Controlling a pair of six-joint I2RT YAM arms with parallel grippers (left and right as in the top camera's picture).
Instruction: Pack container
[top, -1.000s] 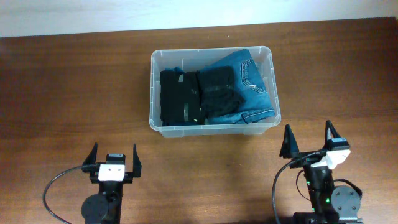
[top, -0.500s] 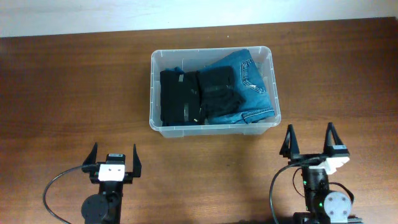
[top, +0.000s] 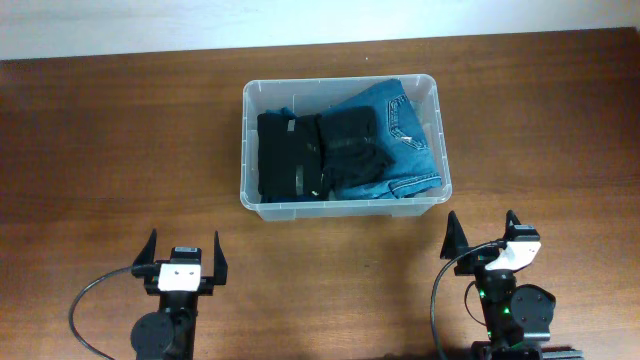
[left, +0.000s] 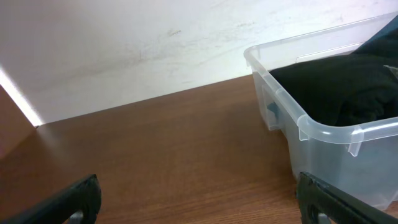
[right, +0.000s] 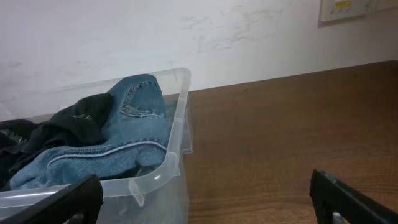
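- Brown wooden table carries the clear container, ahead of both pincers and well apart from them, with blue jeans and black folded clothes inside.
- Left pincer: fingers apart, holding nothing.
- Right pincer: also spread and bare. It has swung leftward and drawn back within the last second, so I judge the packing finished.

Dark wood table; scuffed white wall behind; pale wall plate upper right.
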